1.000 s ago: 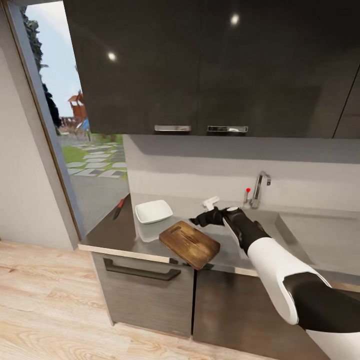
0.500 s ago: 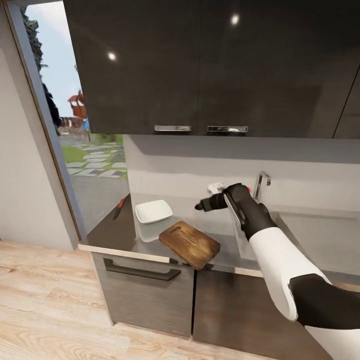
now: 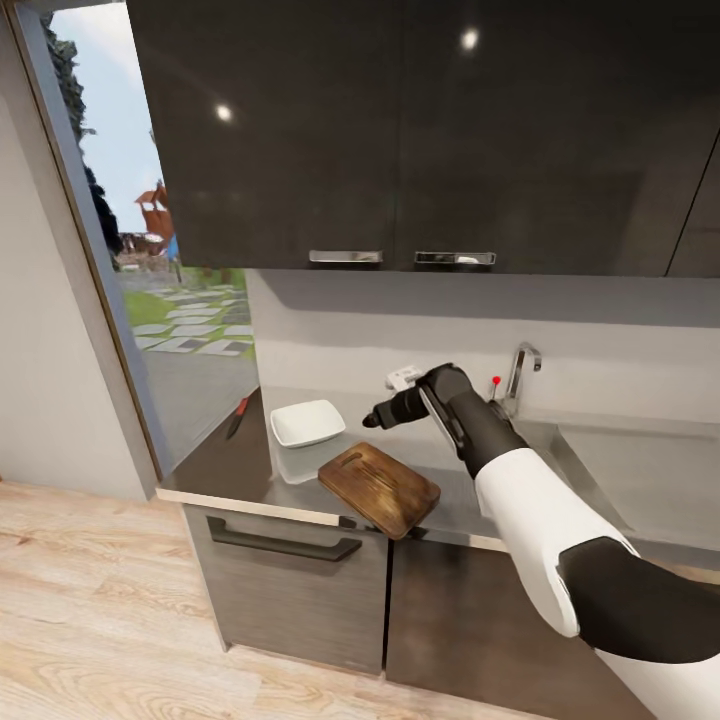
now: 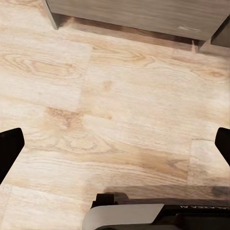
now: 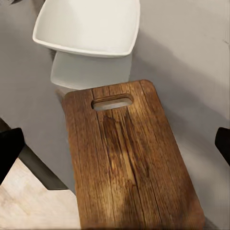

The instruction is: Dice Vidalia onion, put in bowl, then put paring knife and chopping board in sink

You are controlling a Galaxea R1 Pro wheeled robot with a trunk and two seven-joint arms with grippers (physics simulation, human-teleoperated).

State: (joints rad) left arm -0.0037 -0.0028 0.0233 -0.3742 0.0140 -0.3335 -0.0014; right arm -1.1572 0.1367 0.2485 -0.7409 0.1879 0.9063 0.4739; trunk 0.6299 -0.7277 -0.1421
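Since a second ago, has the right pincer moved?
Yes. The right pincer has risen and swung left, away from the tap, and now hangs above the board.

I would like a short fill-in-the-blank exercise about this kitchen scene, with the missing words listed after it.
1. The oval slot of the chopping board is at the end nearer the white ____.
2. The knife lies on the ____ part of the countertop, beyond the bowl.
3. The right hand hovers above the ____.
4. The left wrist camera looks down at a ____ floor.

Missing words: bowl; dark; chopping board; wooden
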